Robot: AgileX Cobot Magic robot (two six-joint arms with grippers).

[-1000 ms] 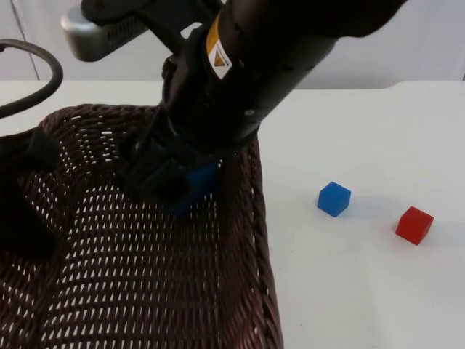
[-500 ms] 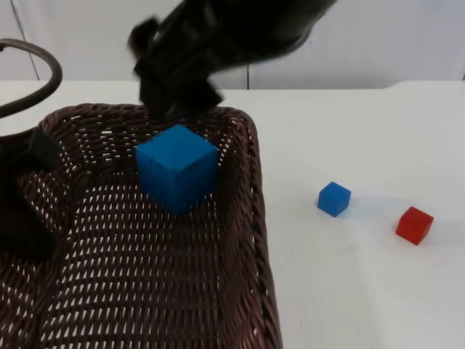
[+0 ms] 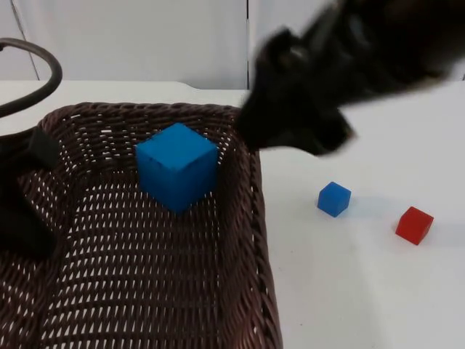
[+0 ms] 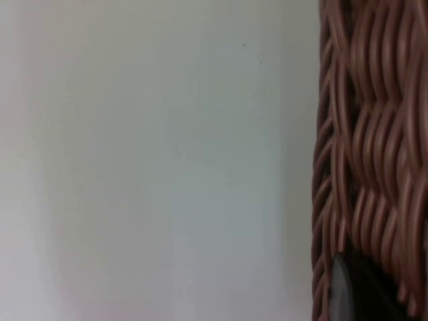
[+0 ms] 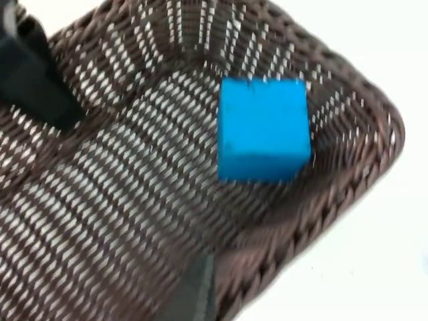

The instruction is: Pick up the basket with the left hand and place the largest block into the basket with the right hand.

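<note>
- Large blue block (image 3: 176,166) is sitting inside the brown basket (image 3: 247,218), toward its 1 o'clock corner.
- Right claw (image 3: 294,120) is hovering blurred above the rim; grip unreadable.
- Left claw (image 3: 22,189) is gripping the basket's 9 o'clock edge.
- Small blue cube (image 3: 334,198) and red cube (image 3: 414,225) are lying on the tabletop (image 3: 363,291).

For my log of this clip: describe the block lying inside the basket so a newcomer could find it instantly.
Start at the dark brown wicker basket on the left of the white table. Inside, near its far right corner, sits the large blue block. It is far bigger than the small blue block and red block out on the table.
</note>
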